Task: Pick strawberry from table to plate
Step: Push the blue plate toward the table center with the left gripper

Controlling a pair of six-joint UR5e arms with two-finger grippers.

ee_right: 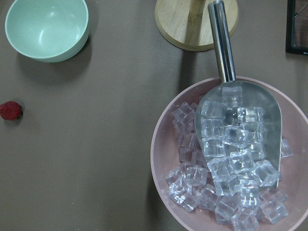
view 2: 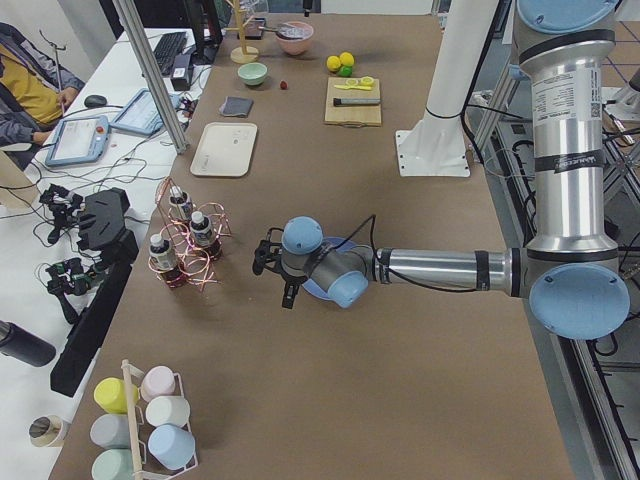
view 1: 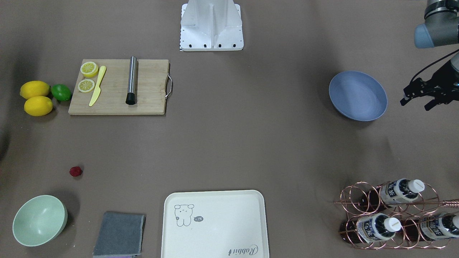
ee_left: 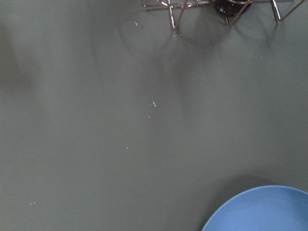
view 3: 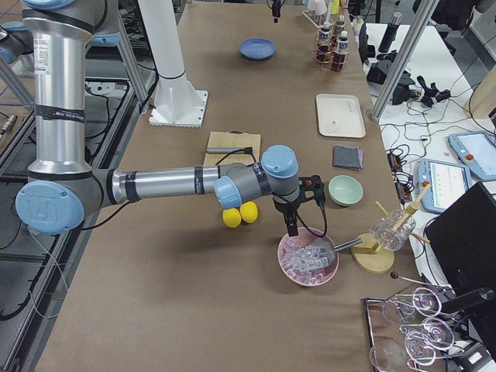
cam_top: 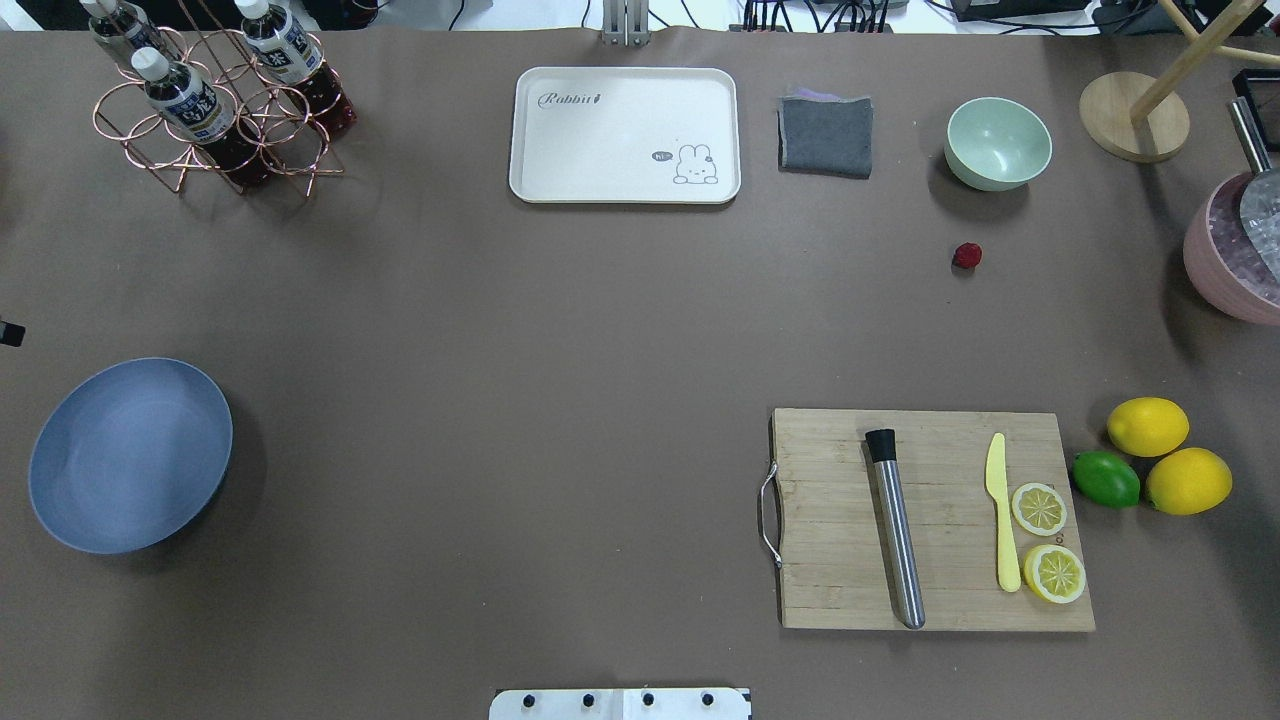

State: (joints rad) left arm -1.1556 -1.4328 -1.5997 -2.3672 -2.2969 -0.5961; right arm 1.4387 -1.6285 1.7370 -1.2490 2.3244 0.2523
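Note:
The strawberry (cam_top: 966, 256), small and dark red, lies on the brown table (cam_top: 520, 330) near the pale green bowl; it also shows as the strawberry (view 1: 75, 171) and at the left edge of the right wrist view as the strawberry (ee_right: 10, 110). The blue-grey plate (cam_top: 130, 452) sits empty at the opposite end, seen too as the plate (view 1: 358, 95). My left gripper (view 1: 415, 105) hovers beside the plate, its fingers spread apart and holding nothing. My right gripper (view 3: 291, 229) hangs over a pink ice bowl, far from the plate; it is open and holding nothing.
A pink bowl (ee_right: 163, 159) of ice cubes with a metal scoop lies under the right wrist. Nearby are a green bowl (cam_top: 998, 143), a grey cloth (cam_top: 825, 135), a cream tray (cam_top: 625, 190), a cutting board (cam_top: 830, 520), lemons (cam_top: 1147, 426), and a copper bottle rack (cam_top: 215, 110).

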